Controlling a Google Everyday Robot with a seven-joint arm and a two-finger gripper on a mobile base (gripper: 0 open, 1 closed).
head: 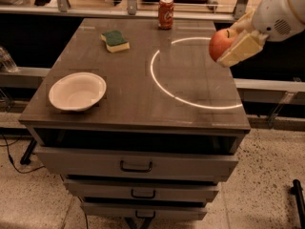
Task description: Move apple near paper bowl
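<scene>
The red-orange apple (219, 44) is held in my gripper (230, 46), lifted above the right side of the dark tabletop (133, 89). The gripper's cream fingers (240, 48) are shut on the apple; my white arm reaches in from the upper right. The white paper bowl (77, 91) sits on the table near its front left corner, far to the left of the apple.
A red soda can (166, 12) stands at the back of the table. A green-and-yellow sponge (115, 40) lies at the back left. A bright ring of light (190, 73) marks the right half of the tabletop. Drawers (136, 165) sit below the front edge.
</scene>
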